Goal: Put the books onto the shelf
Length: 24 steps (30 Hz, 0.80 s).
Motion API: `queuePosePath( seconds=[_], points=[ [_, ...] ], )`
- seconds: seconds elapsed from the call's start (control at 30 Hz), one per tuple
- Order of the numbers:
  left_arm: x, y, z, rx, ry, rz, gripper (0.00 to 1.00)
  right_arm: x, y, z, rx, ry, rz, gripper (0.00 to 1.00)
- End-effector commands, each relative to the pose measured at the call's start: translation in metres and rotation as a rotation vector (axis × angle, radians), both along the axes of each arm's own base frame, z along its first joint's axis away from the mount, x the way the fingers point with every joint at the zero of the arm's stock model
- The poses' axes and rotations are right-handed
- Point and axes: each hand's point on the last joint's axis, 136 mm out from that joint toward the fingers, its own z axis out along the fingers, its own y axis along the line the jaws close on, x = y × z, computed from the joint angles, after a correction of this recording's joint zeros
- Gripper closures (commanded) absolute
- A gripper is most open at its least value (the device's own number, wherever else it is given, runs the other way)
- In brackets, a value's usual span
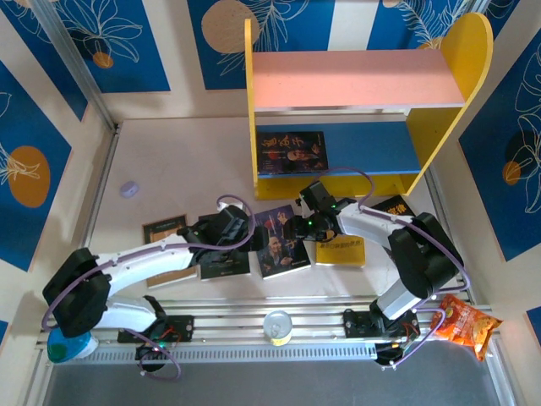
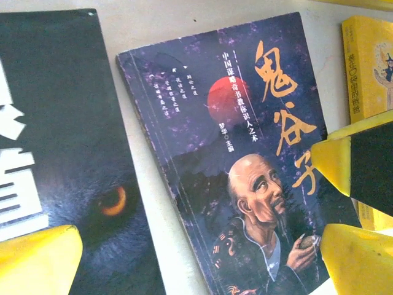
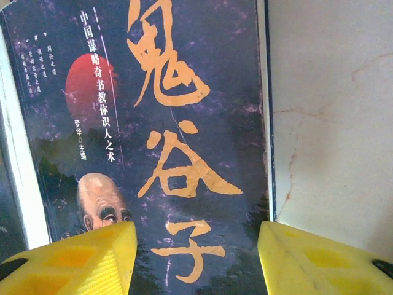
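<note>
The shelf (image 1: pixel 439 135) stands at the back right, and one black book (image 1: pixel 292 152) lies on its blue lower tier. Several books lie flat on the table. From left to right they are a tan one (image 1: pixel 165 230), a black one (image 1: pixel 224 264), a portrait-cover one (image 1: pixel 279 247), a yellow one (image 1: pixel 341 251) and another black one (image 1: pixel 397 205). My right gripper (image 1: pixel 306 224) hovers low over the portrait book (image 3: pixel 159 123). It (image 3: pixel 196 258) is open, one finger over the cover and the other past the book's right edge. My left gripper (image 1: pixel 232 228) (image 2: pixel 196 270) is wide open, spanning the black book (image 2: pixel 55 153) and the portrait book (image 2: pixel 233 153).
An orange snack bag (image 1: pixel 463 323) lies at the near right by the right arm's base. A small lilac object (image 1: pixel 128 189) sits at the far left of the table. A clear round item (image 1: pixel 277 326) rests on the front rail. The right gripper's finger (image 2: pixel 356 160) shows beside the yellow book (image 2: pixel 368 67).
</note>
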Motion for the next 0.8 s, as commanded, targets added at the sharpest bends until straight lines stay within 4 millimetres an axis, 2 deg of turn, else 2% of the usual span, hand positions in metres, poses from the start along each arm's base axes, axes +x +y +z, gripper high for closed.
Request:
queuePosePath(
  seconds=[0.0, 0.2, 0.47, 0.77],
  points=[
    [0.000, -0.021, 0.009, -0.057, 0.003, -0.047, 0.01, -0.001, -0.006, -0.006, -0.048, 0.028, -0.038, 0.45],
    [0.000, -0.034, 0.008, -0.079, 0.012, -0.075, 0.01, 0.000, -0.015, -0.002, -0.064, 0.019, -0.059, 0.45],
    [-0.001, -0.046, 0.007, -0.081, 0.021, -0.103, 0.01, 0.002, -0.017, 0.017, -0.058, -0.030, -0.049, 0.43],
    [-0.002, -0.053, -0.001, -0.083, 0.046, -0.110, 0.01, 0.010, -0.010, 0.003, -0.072, -0.008, -0.031, 0.44]
  ],
)
